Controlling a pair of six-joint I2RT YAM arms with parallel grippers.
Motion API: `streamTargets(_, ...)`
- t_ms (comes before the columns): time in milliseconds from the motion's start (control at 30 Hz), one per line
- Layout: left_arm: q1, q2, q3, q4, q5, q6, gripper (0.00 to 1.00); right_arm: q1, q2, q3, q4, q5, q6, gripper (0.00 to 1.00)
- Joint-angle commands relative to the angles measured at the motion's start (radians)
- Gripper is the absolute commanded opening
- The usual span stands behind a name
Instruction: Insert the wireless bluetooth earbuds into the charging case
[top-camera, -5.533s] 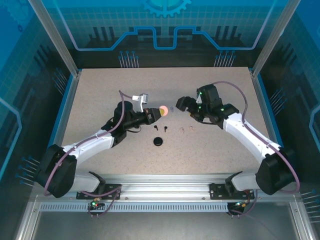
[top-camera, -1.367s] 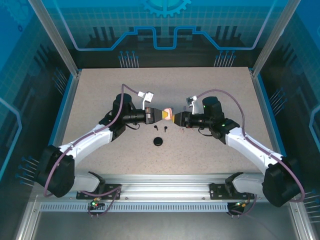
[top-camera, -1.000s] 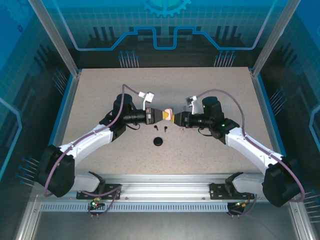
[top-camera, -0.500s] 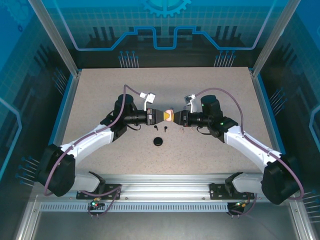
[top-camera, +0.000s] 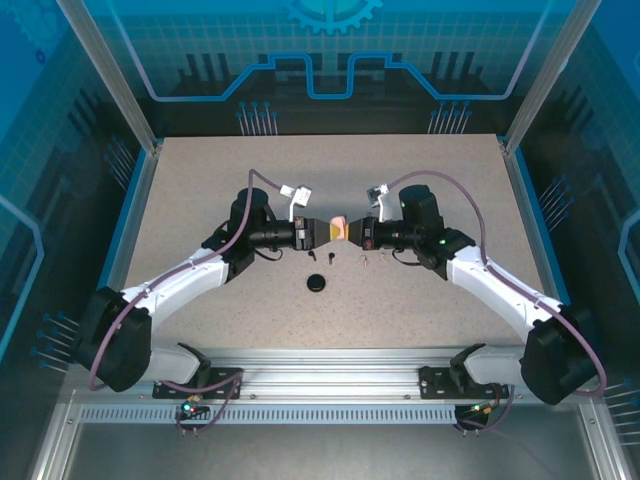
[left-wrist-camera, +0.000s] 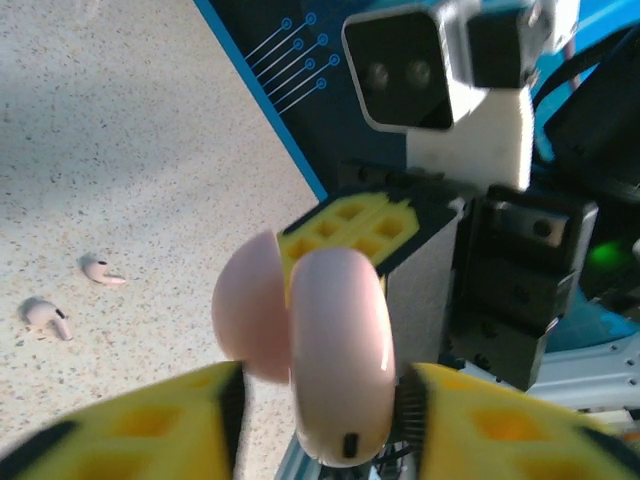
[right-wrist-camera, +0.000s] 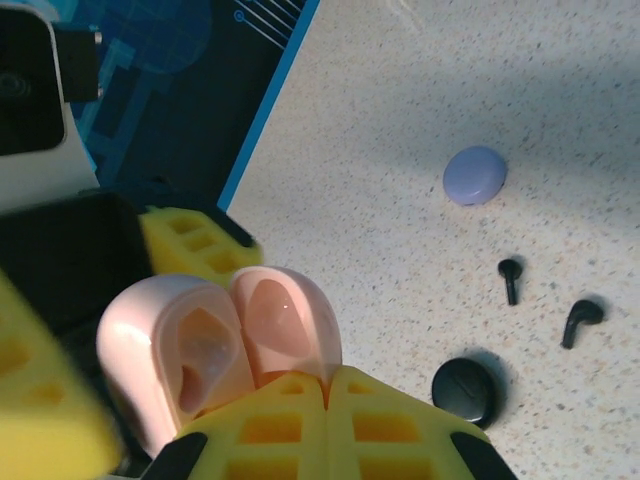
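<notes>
**Pink case open in mid-air, nothing loaded yet**

Pinching the open pink case (right-wrist-camera: 220, 350) by its edge with the right gripper (right-wrist-camera: 325, 400), jaws pressed tight together. Flanking the same case with the left gripper (left-wrist-camera: 320, 405), jaws parted, a gap on one side; probably not gripping. Holding all this aloft over the middle of the bench (top-camera: 200, 180). Judging by the bare-looking hollows, no earbud seated: case opened, every insertion left to do. Down on the bench: two pink earbuds (left-wrist-camera: 103, 271) near each other, two black earbuds (right-wrist-camera: 510, 278) near a closed black case (right-wrist-camera: 465, 390), a closed lavender case (right-wrist-camera: 475, 175) farther off. No obstacle around the pink pair. With both grippers crowded on one case, likely need to free one for picking first.
</notes>
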Motion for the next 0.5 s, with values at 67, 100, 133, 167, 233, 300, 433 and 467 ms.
streamTargets(67,0.023,-0.015,0.087,-0.159,-0.029,0.108,0.85,-0.027,0.055,0.151,-0.228,0.076,-0.174,0.00)
streamTargets(100,0.035,-0.017,0.099,-0.191,-0.027,0.125,0.90,-0.039,0.073,0.179,-0.270,0.076,-0.206,0.00)
streamTargets(133,0.051,-0.016,0.116,-0.222,-0.021,0.148,0.94,-0.050,0.090,0.205,-0.307,0.076,-0.248,0.00)
streamTargets(167,0.066,-0.016,0.127,-0.253,-0.014,0.166,0.98,-0.057,0.105,0.230,-0.337,0.077,-0.290,0.00)
streamTargets(233,0.094,-0.013,0.158,-0.314,0.011,0.219,0.99,-0.068,0.133,0.276,-0.396,0.091,-0.372,0.00)
streamTargets(300,0.116,0.000,0.202,-0.406,0.031,0.290,0.99,-0.078,0.159,0.320,-0.444,0.096,-0.445,0.00)
streamTargets(433,0.151,0.073,0.330,-0.633,0.083,0.458,0.99,-0.081,0.196,0.397,-0.519,0.111,-0.596,0.00)
streamTargets(467,0.157,0.099,0.369,-0.693,0.091,0.498,0.99,-0.081,0.201,0.409,-0.525,0.103,-0.624,0.00)
